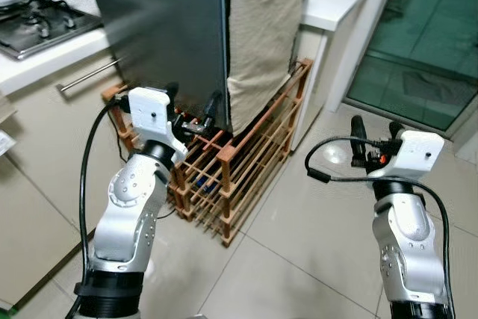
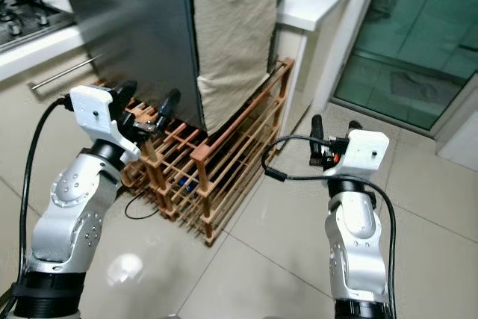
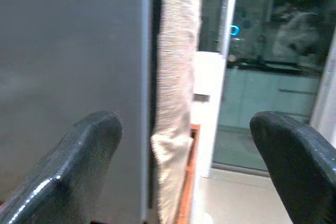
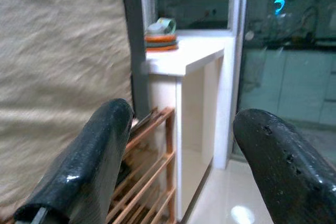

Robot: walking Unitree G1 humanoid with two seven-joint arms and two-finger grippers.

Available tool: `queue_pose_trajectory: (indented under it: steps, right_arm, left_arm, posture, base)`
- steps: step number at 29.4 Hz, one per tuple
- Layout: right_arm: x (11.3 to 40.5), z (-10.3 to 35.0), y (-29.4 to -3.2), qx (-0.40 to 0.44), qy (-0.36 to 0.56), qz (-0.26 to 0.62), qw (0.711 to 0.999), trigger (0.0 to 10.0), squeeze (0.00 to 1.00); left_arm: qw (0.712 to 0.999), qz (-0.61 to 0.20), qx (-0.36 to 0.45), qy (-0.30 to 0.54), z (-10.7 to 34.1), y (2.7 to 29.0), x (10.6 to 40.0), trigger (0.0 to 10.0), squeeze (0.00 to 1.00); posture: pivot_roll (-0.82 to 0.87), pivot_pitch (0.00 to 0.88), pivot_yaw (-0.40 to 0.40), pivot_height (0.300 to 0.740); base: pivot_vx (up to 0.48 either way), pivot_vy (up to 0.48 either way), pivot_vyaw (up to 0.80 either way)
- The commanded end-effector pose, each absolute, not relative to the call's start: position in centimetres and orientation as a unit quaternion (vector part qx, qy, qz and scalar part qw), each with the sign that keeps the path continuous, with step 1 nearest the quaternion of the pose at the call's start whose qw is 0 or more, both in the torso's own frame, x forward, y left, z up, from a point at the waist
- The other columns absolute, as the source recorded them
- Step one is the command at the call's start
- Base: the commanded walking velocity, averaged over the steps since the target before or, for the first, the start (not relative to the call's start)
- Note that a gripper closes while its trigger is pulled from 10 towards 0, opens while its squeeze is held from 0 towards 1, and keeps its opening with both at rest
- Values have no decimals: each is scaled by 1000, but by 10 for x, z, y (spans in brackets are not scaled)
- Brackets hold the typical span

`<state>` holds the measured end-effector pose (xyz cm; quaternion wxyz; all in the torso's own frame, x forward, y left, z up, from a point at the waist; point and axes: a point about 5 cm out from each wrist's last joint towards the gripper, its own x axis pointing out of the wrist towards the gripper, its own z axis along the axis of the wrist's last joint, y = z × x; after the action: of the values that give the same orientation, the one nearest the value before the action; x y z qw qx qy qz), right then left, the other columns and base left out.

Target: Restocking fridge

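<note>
Our left end effector (image 1: 192, 112) hovers with its fingers apart right at the fridge (image 1: 164, 28), whose dark door edge stands just ahead of it, with a beige cloth (image 1: 261, 28) draped beside that edge and a wooden rack (image 1: 239, 169) below. Our right end effector (image 1: 373, 140), fingers also spread and empty, hangs well apart from the fridge. We judge the door heavy, stiff and smooth; hooking its vertical edge should suit best.

Matt grey metal fridge (image 1: 164, 28), rough beige cloth (image 1: 261, 28), wooden rack (image 1: 246, 162).
</note>
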<state>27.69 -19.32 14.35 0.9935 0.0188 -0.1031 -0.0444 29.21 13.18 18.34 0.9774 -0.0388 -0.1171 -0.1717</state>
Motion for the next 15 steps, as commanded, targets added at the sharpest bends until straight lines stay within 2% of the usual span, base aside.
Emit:
queue_pose_trajectory:
  steps: [1, 11, 14, 15]
  right_arm:
    - [281, 145, -195, 11, -99, -42, 994, 10000, 0]
    - [280, 140, -197, 14, -85, -42, 995, 10000, 0]
    - [279, 138, -196, 21, -84, -40, 995, 10000, 0]
    - [279, 137, -195, 20, -80, -38, 996, 10000, 0]
  left_arm:
    - [975, -180, -39, -121, 188, 131, 291, 10000, 0]
    - [981, -142, -90, -93, 183, 141, 296, 10000, 0]
    - [982, -134, -107, -78, 178, 146, 298, 10000, 0]
    - [982, -134, -109, -75, 177, 147, 298, 10000, 0]
  posture:
    - [-103, 0, 26, 740]
    - [-99, 0, 19, 740]
    - [-101, 0, 21, 740]
    - [-105, 0, 24, 740]
  base:
    - [480, 0, 0]
    - [471, 0, 0]
    - [0, 428, 0]
    - [0, 480, -725]
